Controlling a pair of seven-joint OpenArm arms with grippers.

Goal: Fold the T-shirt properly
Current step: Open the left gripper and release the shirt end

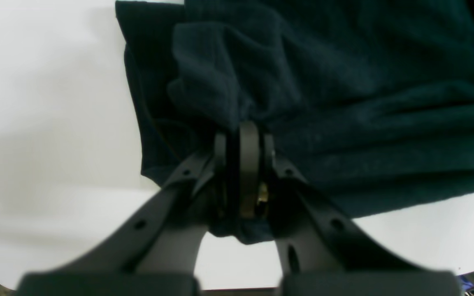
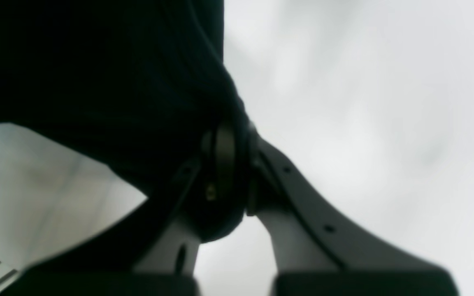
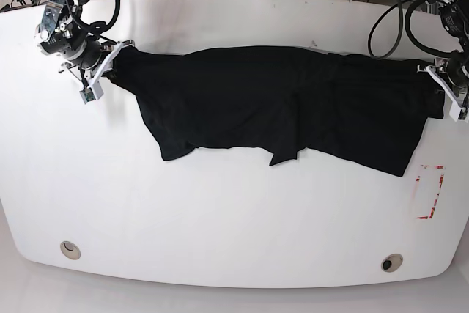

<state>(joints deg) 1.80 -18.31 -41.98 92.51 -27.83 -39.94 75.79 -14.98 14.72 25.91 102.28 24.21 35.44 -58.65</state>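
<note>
1. At the left end of the white table (image 3: 220,240), as I see it from the room, the right claw (image 3: 110,60) is pinched tight on one end of the T-shirt (image 3: 293,100).
2. Across the middle the black cloth lies stretched and rumpled, soft, limp and light by the look of it; it would sag wherever unsupported.
3. At the right end, the left claw (image 3: 437,78) is clamped on bunched fabric.
4. Corners and hems look the best places to take hold.
</note>
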